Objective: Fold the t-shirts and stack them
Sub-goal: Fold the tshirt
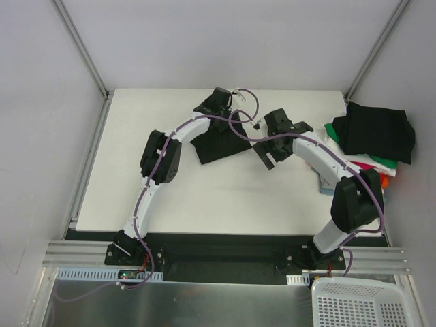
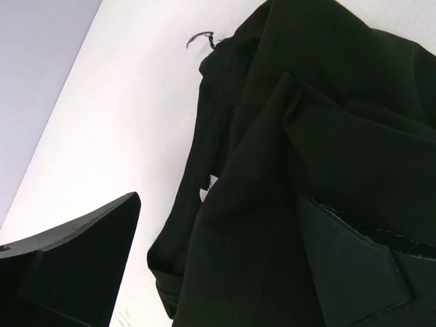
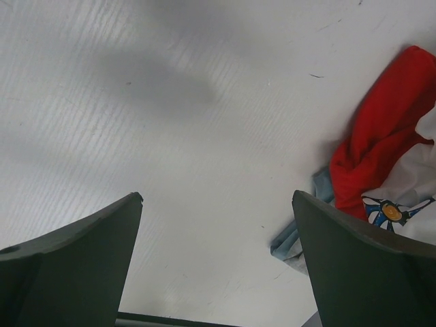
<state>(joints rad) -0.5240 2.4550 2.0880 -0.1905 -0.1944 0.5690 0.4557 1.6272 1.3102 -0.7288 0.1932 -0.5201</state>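
Note:
A crumpled black t-shirt lies at the table's middle back. My left gripper is open right at its far edge. In the left wrist view the black t-shirt fills the space between the wide-apart fingers of the left gripper, with a white speck of lettering showing. My right gripper is open and empty just right of the shirt, over bare table. A stack of folded t-shirts stands at the right edge, a black one on top.
Under the black top shirt, green, pink, orange and blue-grey edges stick out. The right wrist view shows red cloth and blue-grey cloth by the right finger. A white basket sits at the near right.

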